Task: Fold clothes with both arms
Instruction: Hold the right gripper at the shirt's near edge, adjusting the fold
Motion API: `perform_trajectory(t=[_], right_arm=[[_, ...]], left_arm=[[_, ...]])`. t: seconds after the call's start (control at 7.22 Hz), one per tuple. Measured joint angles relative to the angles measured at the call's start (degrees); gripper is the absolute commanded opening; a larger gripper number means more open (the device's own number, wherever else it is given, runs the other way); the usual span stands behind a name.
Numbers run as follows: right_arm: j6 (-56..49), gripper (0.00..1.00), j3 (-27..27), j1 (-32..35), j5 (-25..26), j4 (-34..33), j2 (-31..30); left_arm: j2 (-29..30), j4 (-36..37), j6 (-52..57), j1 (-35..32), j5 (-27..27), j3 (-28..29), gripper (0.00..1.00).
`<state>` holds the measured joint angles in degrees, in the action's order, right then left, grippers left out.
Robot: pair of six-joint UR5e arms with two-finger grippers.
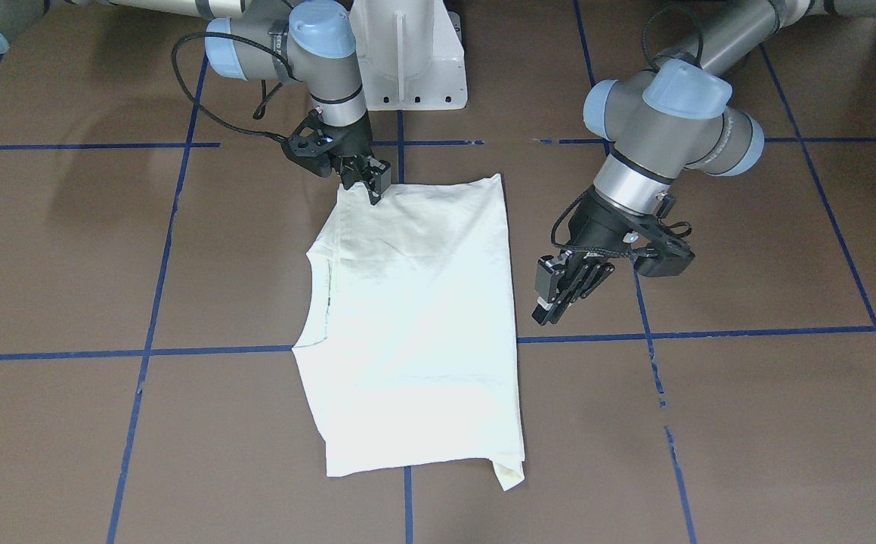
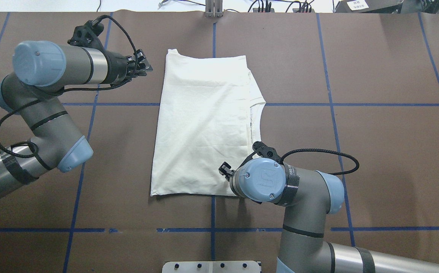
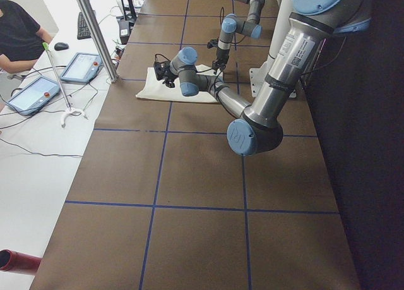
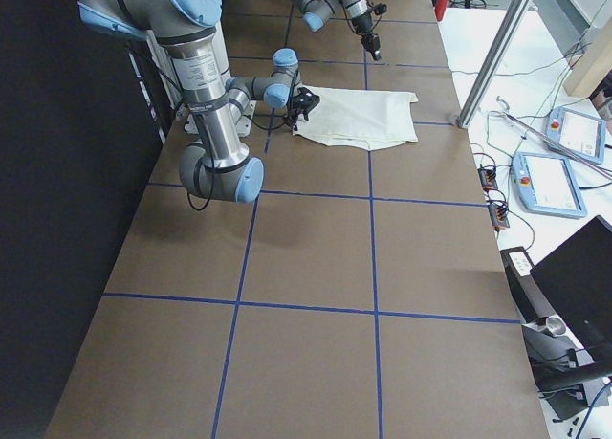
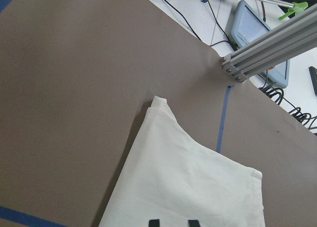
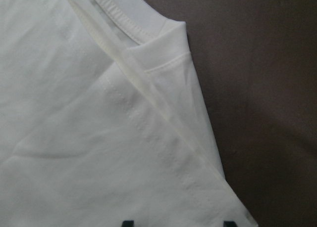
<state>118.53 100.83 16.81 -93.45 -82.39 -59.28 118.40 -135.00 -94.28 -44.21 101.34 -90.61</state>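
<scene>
The cream-white T-shirt [image 1: 415, 317] lies flat and folded into a long rectangle on the brown table, neckline to one side; its print is hidden. It also shows in the overhead view [image 2: 204, 125]. My right gripper [image 1: 376, 189] is open, pointing down right above the shirt's corner nearest the robot; its wrist view shows the collar and folded seam [image 6: 148, 78] close up between the spread fingertips. My left gripper [image 1: 551, 302] is open and empty, hovering beside the shirt's hem side, off the cloth; in the overhead view it [image 2: 143, 68] is near the far left corner.
The white pedestal base [image 1: 407, 60] stands at the robot's side of the table. An aluminium post [image 5: 267, 49] and a teach pendant [image 5: 257, 34] are beyond the far table edge. Blue tape lines [image 1: 710, 332] cross the brown surface.
</scene>
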Motion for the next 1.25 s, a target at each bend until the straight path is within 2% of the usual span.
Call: perform_trajectory(t=[0.28,0.42,0.55,0.69,0.83,0.97,1.11,1.25], right_arm=[[0.09,0.67,0.17,0.00,0.00,-0.12,-0.59],[0.11,0.63,0.13,0.02,0.01,-0.13,-0.80],[0.11,0.45,0.10,0.09,0.04,-0.14,-0.85],[0.14,0.34,0.08,0.10,0.12,-0.16,-0.83],[0.29,0.30,0.05,0.10,0.22,-0.20,-0.83],[0.54,0.13,0.03,0.08,0.26,-0.24,-0.92],[0.73,0.00,0.09,0.04,0.28,-0.36,-0.98],[0.82,0.00,0.20,0.01,0.28,-0.54,-0.97]], left_arm=[[-0.01,0.00,-0.03,0.00,0.00,0.00,0.31],[-0.01,0.00,-0.03,0.00,0.00,0.00,0.31],[-0.01,0.00,-0.03,0.00,-0.02,0.00,0.31],[-0.01,0.00,-0.03,0.00,-0.06,0.00,0.31],[-0.01,0.02,-0.03,0.00,-0.08,-0.03,0.31],[-0.09,0.05,-0.03,0.00,-0.08,-0.14,0.31],[-0.23,0.07,-0.03,0.00,-0.09,-0.28,0.31],[-0.43,0.08,-0.03,0.00,-0.09,-0.40,0.31]])
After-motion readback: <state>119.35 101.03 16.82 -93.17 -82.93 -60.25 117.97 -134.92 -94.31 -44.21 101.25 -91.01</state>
